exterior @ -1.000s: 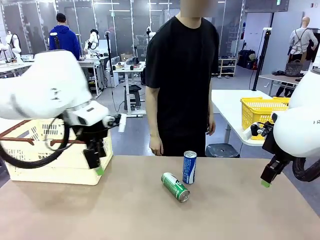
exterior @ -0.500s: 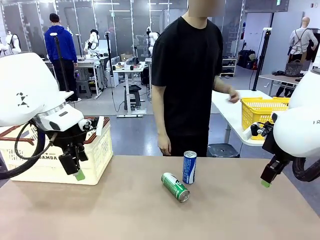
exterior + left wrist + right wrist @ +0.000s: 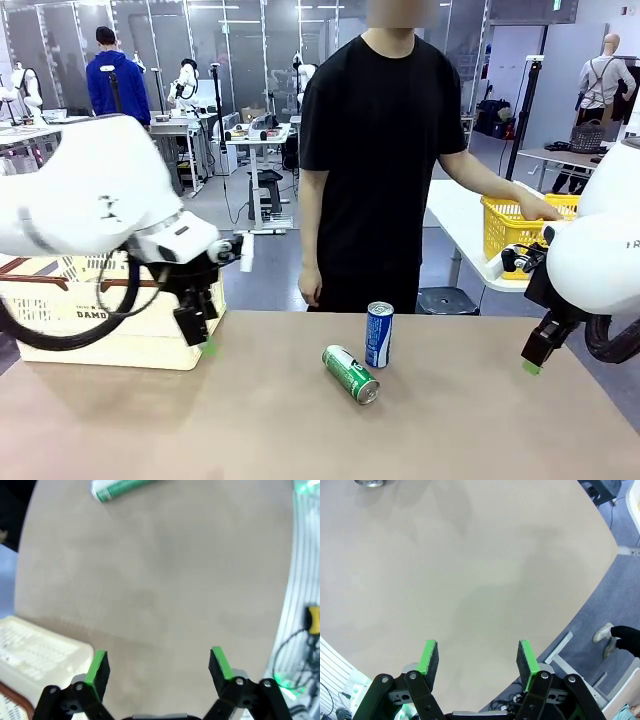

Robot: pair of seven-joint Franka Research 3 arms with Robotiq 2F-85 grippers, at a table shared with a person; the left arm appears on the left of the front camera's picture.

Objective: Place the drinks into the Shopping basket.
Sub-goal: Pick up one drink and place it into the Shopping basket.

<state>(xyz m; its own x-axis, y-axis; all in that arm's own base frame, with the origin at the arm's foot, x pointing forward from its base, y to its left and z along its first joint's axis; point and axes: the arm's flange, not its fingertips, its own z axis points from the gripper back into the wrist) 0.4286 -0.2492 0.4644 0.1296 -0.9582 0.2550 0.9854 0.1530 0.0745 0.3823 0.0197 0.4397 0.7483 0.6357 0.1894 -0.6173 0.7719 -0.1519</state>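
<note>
Front view: the left fingers (image 3: 193,322) hang just in front of the large cream-white slotted plastic shopping basket (image 3: 120,345) at the left end of the tabletop (image 3: 300,430). The right fingers (image 3: 538,348) hang over its right edge. A slim blue metal drink can (image 3: 379,334) stands upright mid-table, and a green metal drink can (image 3: 351,374) lies on its side just beside it.

Left wrist view: the fingers (image 3: 97,667) are spread wide and empty. The basket's corner (image 3: 40,652) shows at lower left and the green can (image 3: 120,489) lies well apart.

Right wrist view: the fingers (image 3: 429,660) gape apart over bare tabletop (image 3: 470,570), holding nothing.
</note>
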